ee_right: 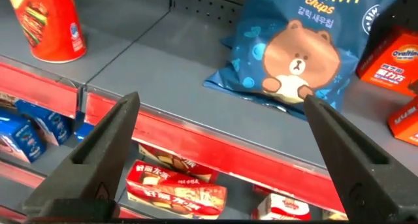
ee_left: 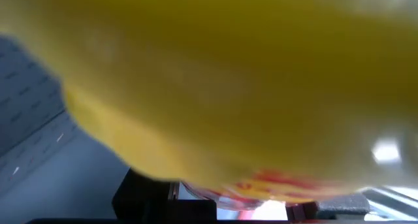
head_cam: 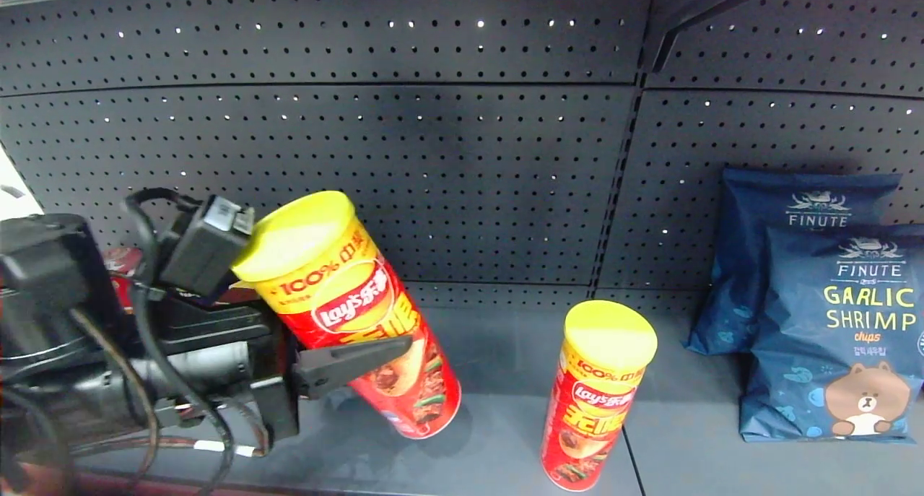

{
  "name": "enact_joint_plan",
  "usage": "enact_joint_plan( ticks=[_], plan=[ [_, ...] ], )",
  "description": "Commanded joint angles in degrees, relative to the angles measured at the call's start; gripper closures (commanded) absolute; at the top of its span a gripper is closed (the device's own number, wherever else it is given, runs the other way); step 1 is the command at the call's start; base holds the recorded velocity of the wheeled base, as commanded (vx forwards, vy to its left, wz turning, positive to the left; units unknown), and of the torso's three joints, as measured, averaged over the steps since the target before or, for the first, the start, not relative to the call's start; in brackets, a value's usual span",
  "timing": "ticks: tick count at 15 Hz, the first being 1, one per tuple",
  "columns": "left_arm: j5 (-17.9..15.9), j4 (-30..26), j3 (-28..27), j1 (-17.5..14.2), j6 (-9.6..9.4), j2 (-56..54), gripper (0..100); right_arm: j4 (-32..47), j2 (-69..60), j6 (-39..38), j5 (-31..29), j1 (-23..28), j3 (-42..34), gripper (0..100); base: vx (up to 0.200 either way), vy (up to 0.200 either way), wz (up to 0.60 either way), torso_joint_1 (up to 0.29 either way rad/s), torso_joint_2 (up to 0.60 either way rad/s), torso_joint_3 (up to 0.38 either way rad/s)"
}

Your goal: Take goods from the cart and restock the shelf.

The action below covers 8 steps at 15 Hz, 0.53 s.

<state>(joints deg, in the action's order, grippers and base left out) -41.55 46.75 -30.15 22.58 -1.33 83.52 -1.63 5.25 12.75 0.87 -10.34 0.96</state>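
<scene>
Starting left of the standing can (head_cam: 599, 402): your L gripper (head_cam: 361, 355) is clamped on a 2nd can (head_cam: 346, 294). It's tilted, lid leaning away from the standing one, base low over the shelf (head_cam: 505, 359); can't tell if it touches. Standing can is upright, apart from the held one. Right of it, 2 blue bags (head_cam: 830, 323) lean on the back panel (head_cam: 469, 178), overlapping. Your R gripper (ee_right: 221, 98) has fingers wide apart w/ nothing between, out front of the shelf edge; the standing can & bags sit beyond it.
</scene>
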Motion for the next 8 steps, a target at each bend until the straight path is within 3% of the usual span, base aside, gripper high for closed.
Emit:
enact_joint_plan(
  ticks=[1, 2, 4, 8],
  plan=[
    [-4.0, 6.7, -2.3, -0.3, -3.07, 14.7, 100, 0.0, 0.2, 0.3, 0.0, 0.0, 0.0, 0, 0.000, 0.000, 0.00, 0.000, 0.00, 0.000],
    [-5.0, 6.9, -4.7, -0.5, -5.44, 17.7, 100, 0.0, 0.2, 1.0, 0.1, 0.0, 0.0, 0, 0.000, 0.000, 0.00, 0.000, 0.00, 0.000],
    [-5.5, 5.6, -9.7, -0.1, -5.61, 20.5, 100, 0.0, 0.2, 2.3, 1.0, 0.0, 0.0, 0, 0.000, 0.000, 0.00, 0.000, 0.00, 0.000],
    [-5.6, -7.6, -19.7, 0.1, -6.76, 21.6, 100, 0.0, 0.2, 2.2, 1.0, 0.0, 0.0, 0, 0.000, 0.000, 0.00, 0.000, 0.00, 0.000]
  ],
)
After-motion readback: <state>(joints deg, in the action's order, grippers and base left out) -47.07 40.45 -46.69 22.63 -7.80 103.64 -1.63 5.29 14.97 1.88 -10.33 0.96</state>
